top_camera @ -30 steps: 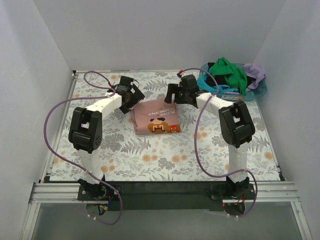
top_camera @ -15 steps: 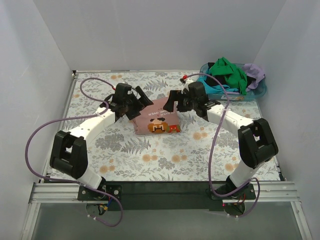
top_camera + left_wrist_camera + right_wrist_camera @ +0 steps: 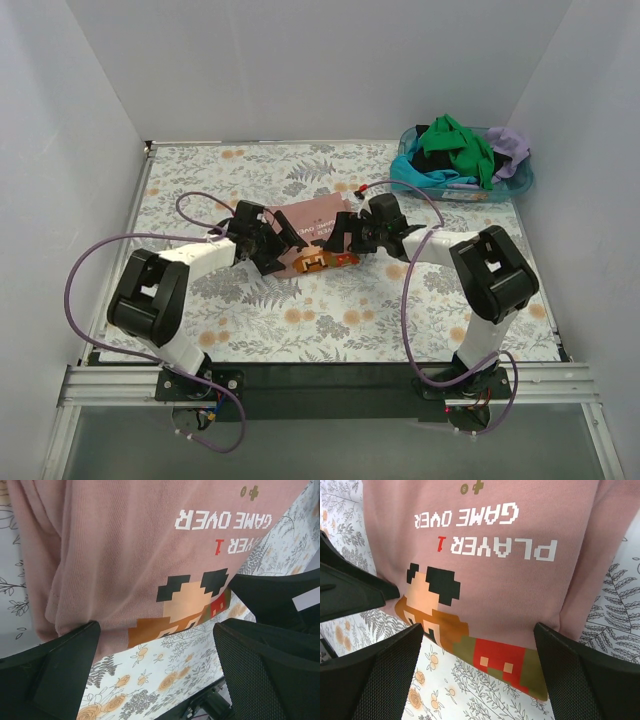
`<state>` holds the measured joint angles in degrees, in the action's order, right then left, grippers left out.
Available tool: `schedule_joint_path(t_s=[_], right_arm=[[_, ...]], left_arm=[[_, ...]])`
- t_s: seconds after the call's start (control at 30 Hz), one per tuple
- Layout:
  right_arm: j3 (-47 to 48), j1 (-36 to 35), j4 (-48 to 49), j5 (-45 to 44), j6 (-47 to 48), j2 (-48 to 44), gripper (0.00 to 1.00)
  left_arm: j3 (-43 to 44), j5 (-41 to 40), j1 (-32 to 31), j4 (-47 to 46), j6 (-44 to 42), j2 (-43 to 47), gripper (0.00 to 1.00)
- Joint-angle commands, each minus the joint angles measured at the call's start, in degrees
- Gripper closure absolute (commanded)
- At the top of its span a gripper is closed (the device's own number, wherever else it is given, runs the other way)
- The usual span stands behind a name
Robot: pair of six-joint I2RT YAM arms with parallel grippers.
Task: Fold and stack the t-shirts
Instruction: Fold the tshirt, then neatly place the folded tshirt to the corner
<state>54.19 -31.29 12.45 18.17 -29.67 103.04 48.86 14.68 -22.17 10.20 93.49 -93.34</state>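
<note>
A folded dusty pink t-shirt (image 3: 312, 232) with a pixel cartoon print and "PLAYER 1 GAME OVER" text lies flat mid-table. It fills the left wrist view (image 3: 125, 545) and the right wrist view (image 3: 520, 580). My left gripper (image 3: 275, 252) is open, low at the shirt's near left corner, jaws astride its near edge. My right gripper (image 3: 352, 238) is open, low at the near right corner, jaws astride the same edge. Neither holds cloth. Green (image 3: 462, 143), black, turquoise and lilac (image 3: 510, 148) shirts are heaped in the basket.
A blue plastic basket (image 3: 520, 186) stands at the back right corner. The table carries a floral cloth (image 3: 330, 320). White walls enclose three sides. Purple cables loop off both arms.
Both grippers have come down and toward me, from the shirt's far side to its near edge. The shirt has shifted a little and now lies more askew.
</note>
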Motion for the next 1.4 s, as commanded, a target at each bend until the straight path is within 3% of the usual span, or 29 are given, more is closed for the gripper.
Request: schedule_joint_path(t_s=[0.0, 0.17, 0.3, 0.53, 0.67, 0.77, 0.87, 0.9, 0.97, 1.0, 1.07, 1.2, 1.27, 1.37], right_arm=[[-3.39, -0.70, -1.46, -1.39, -0.13, -1.43, 0.02], [-2.17, -0.97, -1.81, -0.25, 2.24, -6.36, 0.02], [0.47, -0.97, -5.84, -3.92, 4.97, -7.86, 0.01], [5.92, -0.97, -12.36, -14.56, 5.68, -2.68, 0.02], [9.08, -0.97, -14.82, -17.12, 6.03, 2.05, 0.04], [11.89, -1.05, -15.00, -15.81, 5.85, 5.83, 0.14], [13.66, -1.84, -15.26, -15.54, 5.85, 7.95, 0.33], [13.57, -2.19, -15.26, -15.71, 5.94, 8.22, 0.45], [13.13, -3.25, -15.26, -16.50, 5.94, 8.31, 0.56], [12.87, -3.60, -15.43, -16.77, 5.94, 8.14, 0.70], [12.08, -4.13, -15.78, -17.82, 6.03, 7.53, 0.86], [10.93, -4.13, -20.17, -24.66, 8.21, 5.24, 0.99], [11.02, -3.61, -27.98, -32.80, 9.72, 3.40, 0.99], [7.18, -0.01, -33.36, -37.24, 13.39, -0.37, 0.99]], left_arm=[[-3.25, -3.43, 1.70, 4.57, -2.69, 0.52, 0.02], [-2.28, -3.42, 1.70, 6.67, -4.28, 10.00, 0.02], [0.95, -13.58, 2.74, 15.25, -6.21, 19.14, 0.02], [2.73, -31.09, 6.00, 30.13, -0.87, 23.64, 0.02], [0.01, -24.54, 6.97, 28.22, -0.06, 25.49, 0.02], [-1.14, -20.92, 7.14, 25.75, -0.77, 26.02, 0.02], [-1.66, -21.01, 7.23, 26.19, -0.33, 25.75, 0.02], [-1.84, -21.01, 7.23, 26.36, -0.33, 25.84, 0.02], [-2.80, -20.92, 7.32, 25.76, -0.68, 26.19, 0.02], [-2.98, -19.52, 7.49, 25.32, -1.12, 26.37, 0.02], [-3.42, -18.55, 7.58, 24.88, -1.38, 26.80, 0.02], [-3.86, -17.93, 7.85, 24.79, -2.08, 28.03, 0.02], [-4.21, -16.97, 7.85, 23.39, -2.17, 28.74, 0.02], [-5.62, -14.76, 7.93, 20.84, -2.61, 29.97, 0.02]])
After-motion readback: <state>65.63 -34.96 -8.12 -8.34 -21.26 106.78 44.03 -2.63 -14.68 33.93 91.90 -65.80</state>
